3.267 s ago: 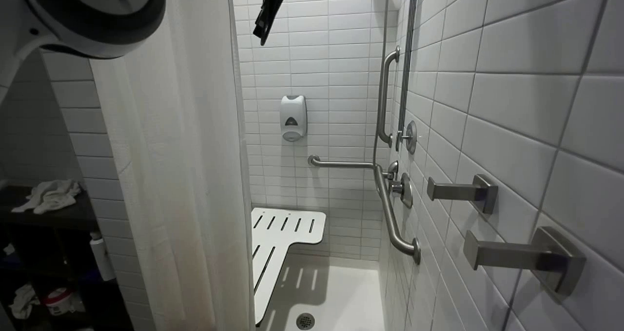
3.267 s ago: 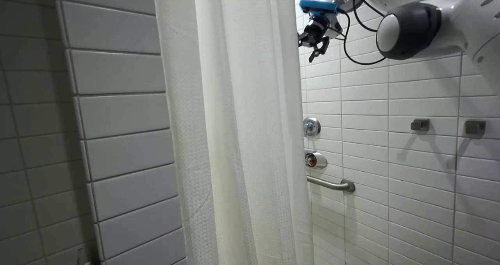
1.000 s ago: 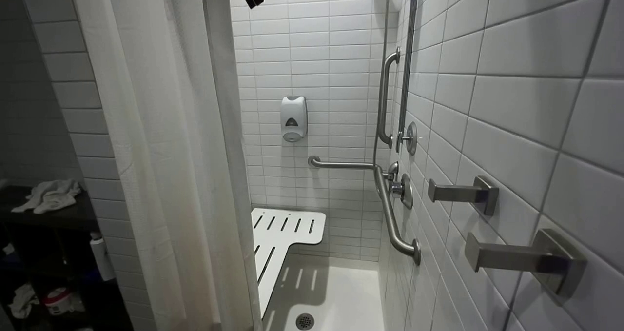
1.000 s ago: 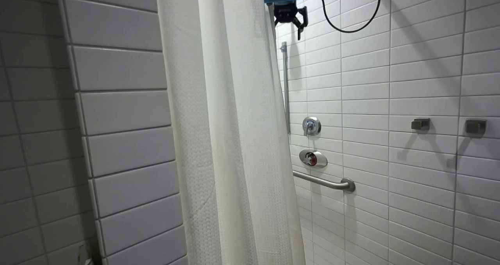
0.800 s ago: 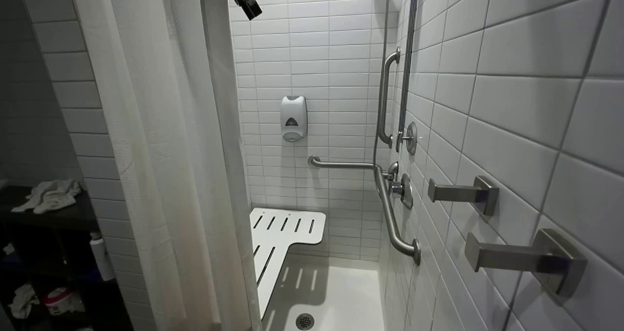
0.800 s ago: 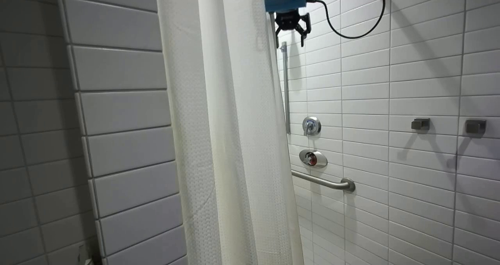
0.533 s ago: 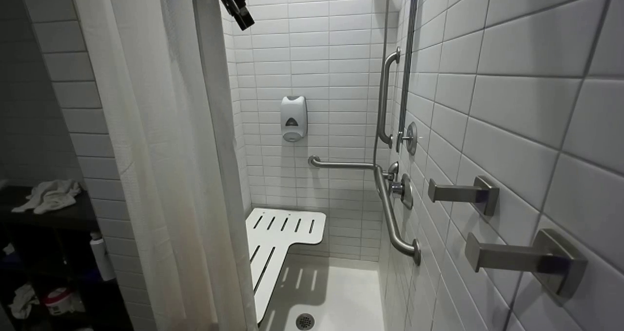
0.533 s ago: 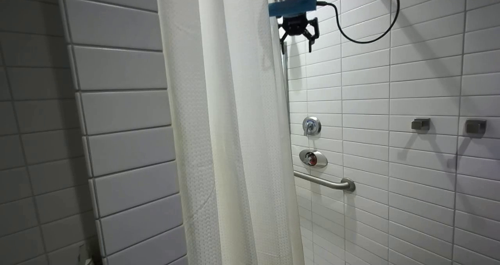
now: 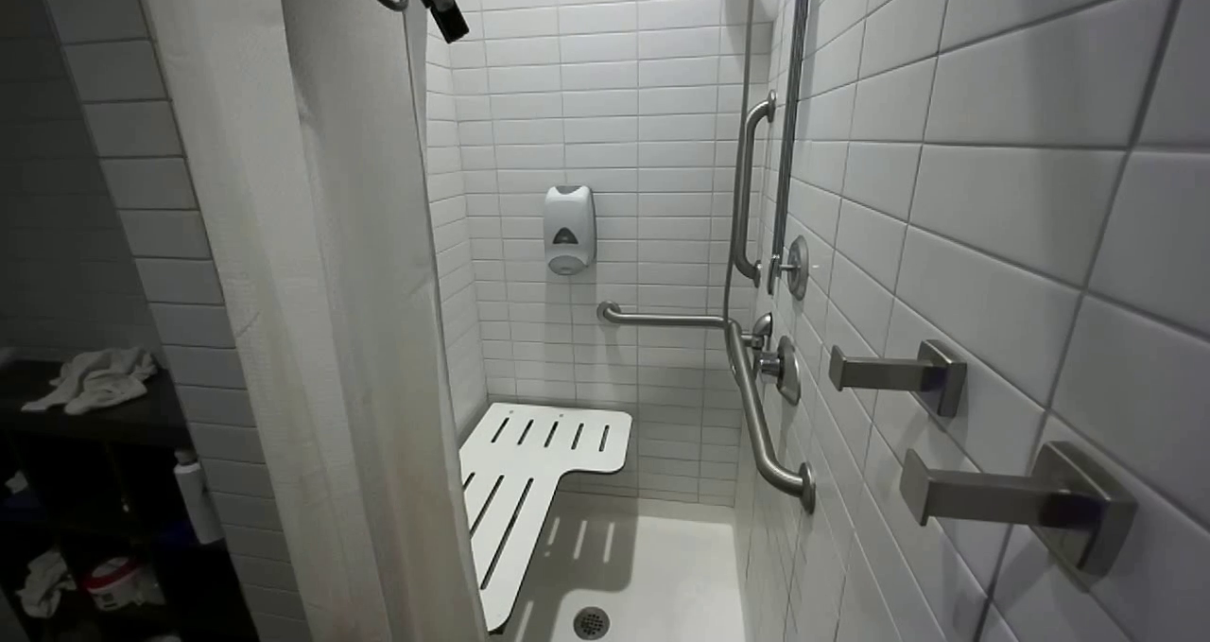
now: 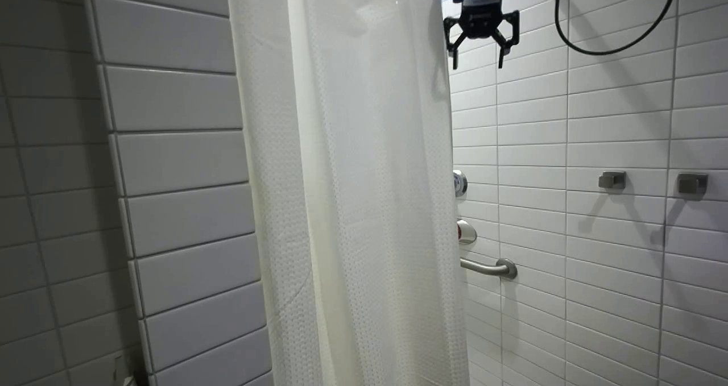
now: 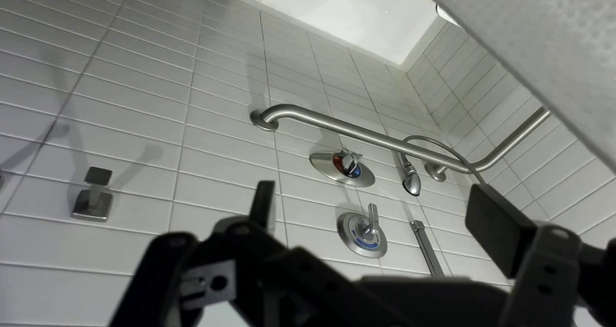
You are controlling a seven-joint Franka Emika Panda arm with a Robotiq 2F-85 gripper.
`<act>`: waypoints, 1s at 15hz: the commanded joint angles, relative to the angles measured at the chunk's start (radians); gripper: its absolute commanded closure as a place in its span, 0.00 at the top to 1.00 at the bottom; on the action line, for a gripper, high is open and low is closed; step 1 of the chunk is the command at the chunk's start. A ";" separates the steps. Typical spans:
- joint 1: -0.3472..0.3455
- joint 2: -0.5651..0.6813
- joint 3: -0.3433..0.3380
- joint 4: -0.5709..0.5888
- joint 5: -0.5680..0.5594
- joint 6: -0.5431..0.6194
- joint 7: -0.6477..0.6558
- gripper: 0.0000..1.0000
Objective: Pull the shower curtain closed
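First, note the tool [image 10: 478, 62] spread wide, holding nothing. Locate the shower curtain [image 10: 369, 175] hanging just beside, possibly touching. Expect light, limp, slippery handling; pinch near the free edge [image 10: 443, 147], then presumably draw toward the tiled wall [image 10: 532, 133] beyond.

End effector [image 10: 478, 66] beside shower curtain [image 10: 375, 175]

"Where's the gripper [image 11: 378, 209] in the wrist view?"
"Near, jaws wide apart, a lever valve [image 11: 362, 236] showing between."
"And the shower curtain [image 11: 544, 43]?"
"Right, nearer than the tiled wall [image 11: 226, 149] with its grab bar [image 11: 356, 130] and, left, a wall hook [image 11: 93, 202]."
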State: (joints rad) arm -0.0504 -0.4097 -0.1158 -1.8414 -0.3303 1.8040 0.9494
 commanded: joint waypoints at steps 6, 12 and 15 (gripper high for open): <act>-0.100 -0.133 0.106 -0.177 -0.005 0.001 -0.015 1.00; -0.102 -0.159 0.161 -0.228 -0.036 0.012 -0.018 1.00; -0.092 -0.177 0.187 -0.254 -0.059 0.023 -0.029 1.00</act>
State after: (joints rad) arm -0.1339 -0.5506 0.0378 -2.0557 -0.3648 1.8063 0.9374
